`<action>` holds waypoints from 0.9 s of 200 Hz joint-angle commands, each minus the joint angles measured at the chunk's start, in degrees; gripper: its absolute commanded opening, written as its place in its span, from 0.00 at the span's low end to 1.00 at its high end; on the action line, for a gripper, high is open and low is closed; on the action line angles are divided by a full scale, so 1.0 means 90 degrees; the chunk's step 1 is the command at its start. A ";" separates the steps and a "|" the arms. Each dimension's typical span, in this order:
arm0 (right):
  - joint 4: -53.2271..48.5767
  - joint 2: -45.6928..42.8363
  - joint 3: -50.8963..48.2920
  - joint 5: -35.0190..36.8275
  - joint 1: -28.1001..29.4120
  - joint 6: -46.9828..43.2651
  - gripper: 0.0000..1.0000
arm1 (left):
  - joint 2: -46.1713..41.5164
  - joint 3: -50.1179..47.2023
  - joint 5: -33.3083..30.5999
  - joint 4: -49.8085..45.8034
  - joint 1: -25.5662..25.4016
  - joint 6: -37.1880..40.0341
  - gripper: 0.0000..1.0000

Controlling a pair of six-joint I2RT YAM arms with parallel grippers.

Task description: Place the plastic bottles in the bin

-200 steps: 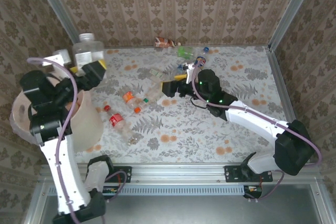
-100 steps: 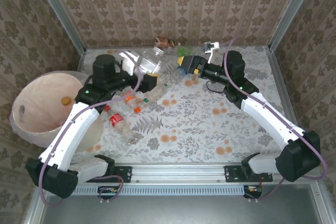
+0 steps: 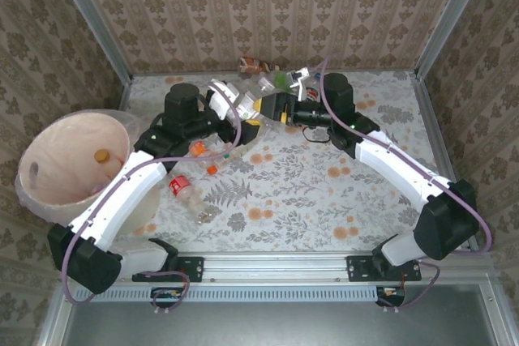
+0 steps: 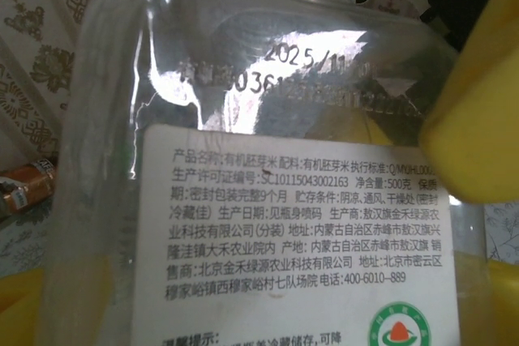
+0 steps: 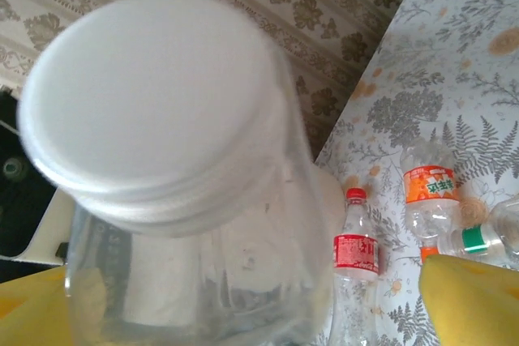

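My left gripper (image 3: 242, 116) (image 4: 259, 232) grips a large clear plastic jar (image 3: 235, 93) (image 4: 268, 95) with a white printed label, held above the middle of the table. Its white lid (image 5: 154, 95) points at my right gripper (image 3: 264, 106) (image 5: 243, 305), whose yellow fingers (image 5: 474, 301) stand open either side of the jar's neck, with a gap on the right. The plastic bottles lie on the table below: a red-labelled one (image 3: 180, 186) (image 5: 355, 249), an orange-labelled one (image 3: 197, 150) (image 5: 430, 188) and a green-capped one (image 5: 478, 241). The pale bin (image 3: 57, 139) stands at the left.
More bottles lie against the back wall, a brown one (image 3: 253, 64) (image 4: 20, 188) and a green one (image 3: 281, 79). The bin holds a small orange-capped item (image 3: 100, 155). Patterned walls and metal posts close the table in. The right half of the table has free room.
My left arm swung the jar from above the bin to the table's middle. My right arm rose a little, and its fingers now straddle the lid end.
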 commanded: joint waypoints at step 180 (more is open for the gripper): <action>0.0217 -0.0733 -0.0253 -0.0512 -0.0514 -0.2726 0.42 | -0.0837 0.0206 0.3145 -0.1160 0.1275 0.0283 1.00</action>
